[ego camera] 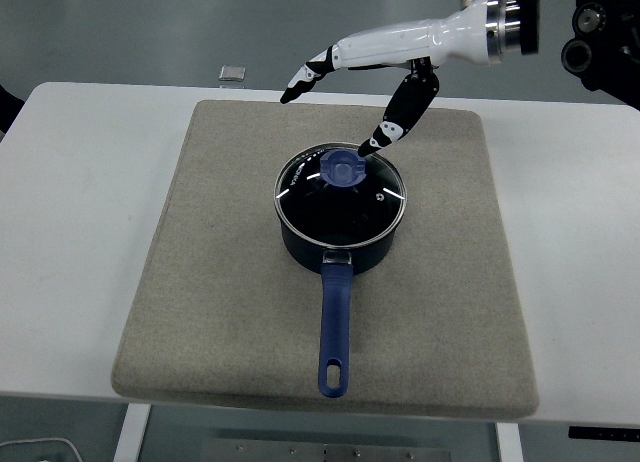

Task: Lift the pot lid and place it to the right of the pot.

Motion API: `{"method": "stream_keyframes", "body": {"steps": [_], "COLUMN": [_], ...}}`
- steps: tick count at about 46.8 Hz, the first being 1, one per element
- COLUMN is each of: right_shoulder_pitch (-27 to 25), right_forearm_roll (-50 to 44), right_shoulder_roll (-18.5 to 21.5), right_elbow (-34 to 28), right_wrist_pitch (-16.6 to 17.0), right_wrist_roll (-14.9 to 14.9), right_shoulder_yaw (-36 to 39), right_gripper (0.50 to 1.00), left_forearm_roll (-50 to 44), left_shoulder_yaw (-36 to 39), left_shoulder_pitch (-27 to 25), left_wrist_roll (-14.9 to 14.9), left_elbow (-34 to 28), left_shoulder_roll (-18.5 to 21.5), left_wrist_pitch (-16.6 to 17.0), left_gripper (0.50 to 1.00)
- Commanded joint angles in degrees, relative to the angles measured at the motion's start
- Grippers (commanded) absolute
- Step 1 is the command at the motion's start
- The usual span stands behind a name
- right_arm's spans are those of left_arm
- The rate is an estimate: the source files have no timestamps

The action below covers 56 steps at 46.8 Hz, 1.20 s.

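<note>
Hovering hand [372, 67] just above lid [341, 189]

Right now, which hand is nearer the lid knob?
Right. The right hand hangs open just above and behind the lid knob, thumb tip beside it. The left hand is out of view.

A dark blue saucepan [338, 237] with a long blue handle [335, 327] sits near the middle of a square beige fabric mat [200, 282], its handle pointing toward the mat's near edge. A round glass lid [341, 196] with a blue knob [343, 167] rests on the saucepan. The white-and-black right hand [372, 70] hovers over the saucepan's far side, fingers spread, thumb tip beside the knob.
</note>
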Motion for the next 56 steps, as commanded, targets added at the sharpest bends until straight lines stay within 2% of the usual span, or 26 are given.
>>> {"method": "stream_keyframes", "body": {"steps": [1,24,36,45,56], "right_shoulder_pitch": [0.00,-2.90,-3.69,-4.57,-5.63], "right_forearm_roll": [-2.51,-5.24,-6.03,-9.02,-10.33], "right_shoulder_roll": [0.57,2.76,2.76,2.76,2.85], "right_elbow": [0.04,-0.93,-0.93,-0.93,-0.93], "right_wrist_pitch": [-0.68,-5.43,-6.75,-8.94,-9.39], "right_wrist_roll": [0.00,0.00,0.00,0.00,0.00], "right_shoulder_yaw": [-0.01,-0.97,-1.06,-1.06,-1.24], "right_gripper": [0.901,0.901,0.901,0.899,0.899], "left_forearm_roll": [-0.01,-0.01,-0.01,-0.01,-0.01], "left_shoulder_yaw": [0.00,0.00,0.00,0.00,0.00], "left_shoulder_pitch": [0.00,0.00,0.00,0.00,0.00], "left_wrist_roll": [0.00,0.00,0.00,0.00,0.00], "left_elbow": [0.00,0.00,0.00,0.00,0.00], "left_shoulder_roll": [0.00,0.00,0.00,0.00,0.00], "left_wrist_pitch": [0.00,0.00,0.00,0.00,0.00], "left_gripper": [1.000,1.000,1.000,1.000,1.000]}}
